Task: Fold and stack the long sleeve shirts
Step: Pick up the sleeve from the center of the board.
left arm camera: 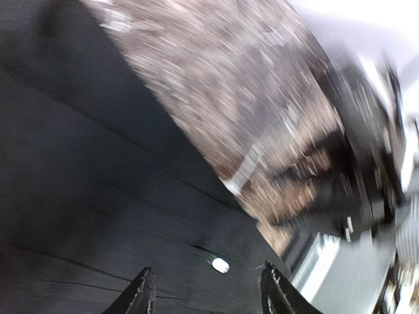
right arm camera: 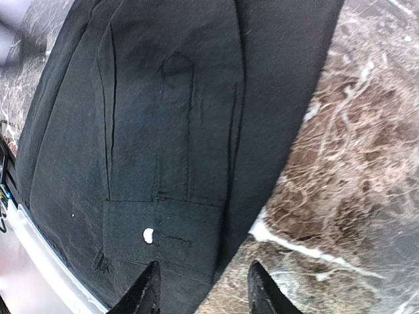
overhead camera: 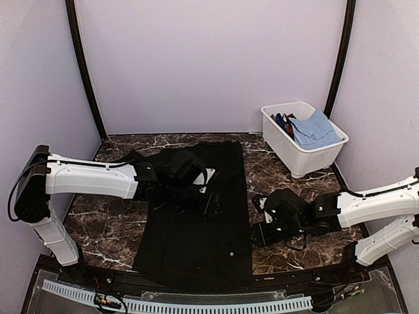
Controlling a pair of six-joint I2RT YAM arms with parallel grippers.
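A plain black long sleeve shirt (overhead camera: pixel 196 229) lies spread flat on the marble table, its hem toward the near edge. My left gripper (overhead camera: pixel 211 204) hovers over the shirt's middle. In the blurred left wrist view this gripper (left arm camera: pixel 208 296) is open with nothing between its fingers, above black cloth and a small white button (left arm camera: pixel 220 265). My right gripper (overhead camera: pixel 257 233) is at the shirt's right edge. In the right wrist view it (right arm camera: pixel 204 292) is open and straddles the cloth's edge, just beside a folded-in sleeve cuff (right arm camera: pixel 163 239) with a white button (right arm camera: pixel 148 235).
A white bin (overhead camera: pixel 308 160) at the back right holds a blue cloth (overhead camera: pixel 317 129) and other garments. Bare marble table (overhead camera: pixel 288 183) shows right of the shirt. Lilac walls enclose the back and sides, and a perforated rail (overhead camera: pixel 196 305) runs along the near edge.
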